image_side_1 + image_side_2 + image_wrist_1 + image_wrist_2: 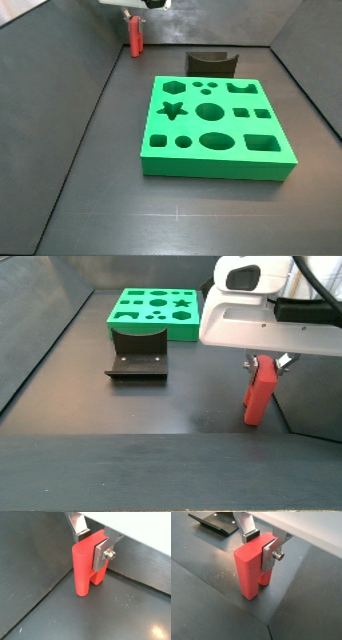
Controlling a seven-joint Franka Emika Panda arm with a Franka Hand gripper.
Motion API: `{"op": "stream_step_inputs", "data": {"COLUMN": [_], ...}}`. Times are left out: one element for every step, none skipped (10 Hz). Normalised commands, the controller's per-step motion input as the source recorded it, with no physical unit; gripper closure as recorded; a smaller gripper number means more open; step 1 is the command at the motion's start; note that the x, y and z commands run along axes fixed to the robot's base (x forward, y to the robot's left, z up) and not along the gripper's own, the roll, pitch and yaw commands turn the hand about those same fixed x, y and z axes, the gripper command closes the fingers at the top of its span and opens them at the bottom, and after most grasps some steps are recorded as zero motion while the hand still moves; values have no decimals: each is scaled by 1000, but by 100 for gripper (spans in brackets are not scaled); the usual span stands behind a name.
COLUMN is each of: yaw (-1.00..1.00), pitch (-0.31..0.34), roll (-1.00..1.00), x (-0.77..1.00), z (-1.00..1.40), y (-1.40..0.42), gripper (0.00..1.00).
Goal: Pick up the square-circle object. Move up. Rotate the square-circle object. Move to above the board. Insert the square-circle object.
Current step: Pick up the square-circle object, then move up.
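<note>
In both wrist views the claw pinches the top of the red block, which stands upright on the dark floor. In a side view the block is at eleven o'clock from the green board, well apart.

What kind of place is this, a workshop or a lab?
Probably a robot test cell in a lab: dark walled floor, a green board of shaped holes, and a pincer gripping a red square-circle object.
</note>
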Motion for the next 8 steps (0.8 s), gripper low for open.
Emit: {"op": "stream_step_inputs", "data": {"yaw": [0, 0, 0, 0, 0, 0, 0, -2], "pitch": [0, 0, 0, 0, 0, 0, 11, 34], "roll": [0, 0, 0, 0, 0, 0, -6, 3], "x": [0, 0, 0, 0, 0, 0, 5, -15], "z": [0, 0, 0, 0, 0, 833, 809, 688], "y": [0, 0, 0, 0, 0, 0, -47, -40], "gripper": [100, 100, 100, 100, 100, 100, 100, 100]}}
